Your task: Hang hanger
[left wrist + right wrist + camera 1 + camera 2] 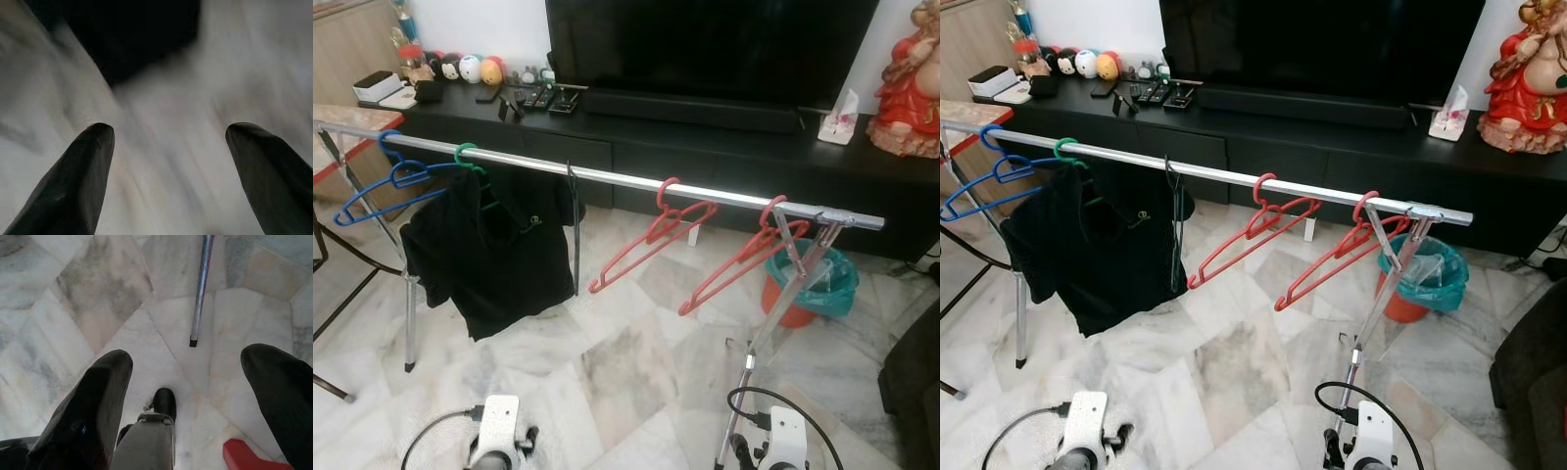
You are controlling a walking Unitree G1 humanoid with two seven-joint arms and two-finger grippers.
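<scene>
A silver clothes rail (607, 178) crosses the room on a folding rack. From left to right it carries a blue hanger (382, 186), a green hanger (465, 155) holding a black shirt (494, 250), a thin black hanger (573, 220) and two red hangers (656, 230) (744, 257). Both arms hang low in front of the rack. In the left wrist view my left gripper (171, 127) is open over blurred marble floor. My right gripper (190, 352) is open too, with nothing between its fingers, above the floor near a rack leg (200, 289).
A long black TV cabinet (705, 147) with a TV, remotes, plush toys and a red statue (911, 88) stands behind the rack. An orange bin (813, 284) sits by the rack's right end. A dark sofa edge (915, 392) is at the right, a table (342, 117) at the left.
</scene>
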